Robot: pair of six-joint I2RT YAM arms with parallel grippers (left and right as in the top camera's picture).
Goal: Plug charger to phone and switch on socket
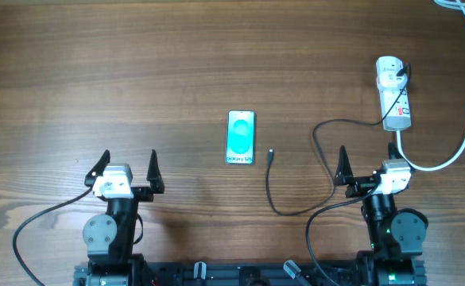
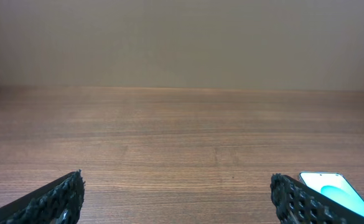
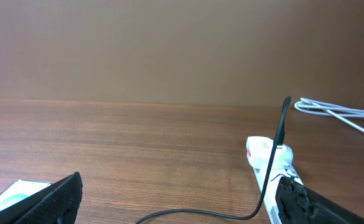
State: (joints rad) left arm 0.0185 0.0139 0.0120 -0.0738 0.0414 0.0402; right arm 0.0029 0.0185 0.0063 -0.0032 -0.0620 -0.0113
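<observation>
Left gripper (image 1: 129, 159) wide open, empty, at the near edge, left of centre. Right gripper (image 1: 367, 155) wide too, nothing held, near edge toward the right corner. Phone (image 1: 241, 137) flat mid-table, screen lit. Charger (image 1: 271, 155) tip lies just right of it, not touching; adapter sits on the socket (image 1: 396, 107) by the right edge.

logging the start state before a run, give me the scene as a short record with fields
phone: lying flat mid-scene, turquoise screen lit
charger plug tip: lying loose just right of the phone, apart from it, not plugged in
adapter block: sits on the far end of the power strip
power strip: far right, on or off cannot be told
left gripper: open, empty
right gripper: open, empty, just short of the power strip
</observation>
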